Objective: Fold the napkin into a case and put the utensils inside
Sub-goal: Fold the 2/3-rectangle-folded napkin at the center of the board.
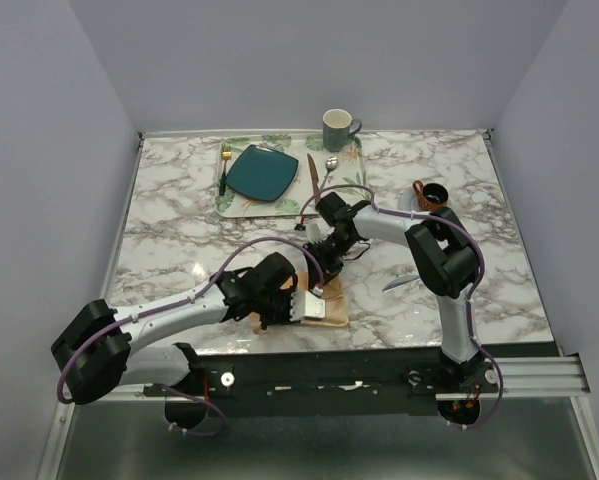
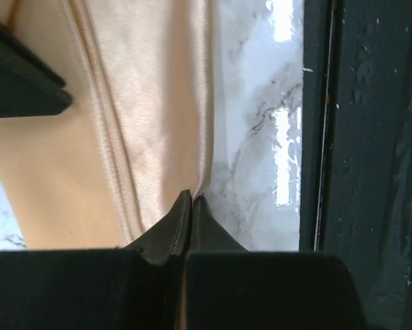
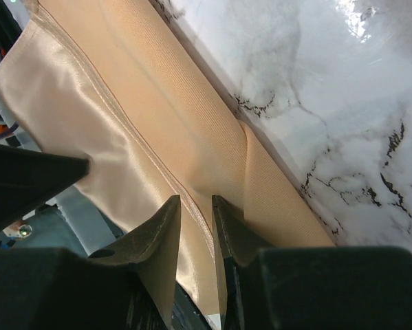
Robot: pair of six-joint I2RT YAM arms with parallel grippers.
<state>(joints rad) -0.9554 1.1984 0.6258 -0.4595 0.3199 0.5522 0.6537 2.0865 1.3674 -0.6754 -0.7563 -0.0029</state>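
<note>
**Clerk:** Surface, please.

**Checker:** White marble table [image 1: 179, 230] with grey veining. Pale lilac walls on three sides.

**Clerk:** Item one, the cloth?

**Checker:** Plain peach-tan napkin [image 1: 335, 308], only partly folded. It lies at the near edge of the table, between the two arms.

**Clerk:** Left gripper?

**Checker:** Left gripper [image 2: 192, 203]: fingers pressed together, pinching the napkin's satin edge at their tips, close to the dark front rail [image 2: 357, 137] of the table.

**Clerk:** Right gripper?

**Checker:** Right gripper [image 3: 195, 210]: fingers a little apart, astride a hemmed fold at the napkin's far side. I cannot tell whether they bite the cloth.

**Clerk:** Cutlery?

**Checker:** Slim shiny spoon [image 1: 330, 163], on the leaf-patterned white tray [image 1: 244, 207], just right of the brown-handled knife [image 1: 312, 172]. Plain silver-grey table knife [image 1: 401, 283], flat on the marble beside the right arm, apart from the napkin.

**Clerk:** Remainder?

**Checker:** Square teal plate [image 1: 262, 172] on the tray. Dark-handled gold fork [image 1: 223, 168] along the plate's left side. Green mug [image 1: 337, 128] at the tray's far right corner. Small brown cup [image 1: 432, 194] on the marble, right of the tray.
</note>
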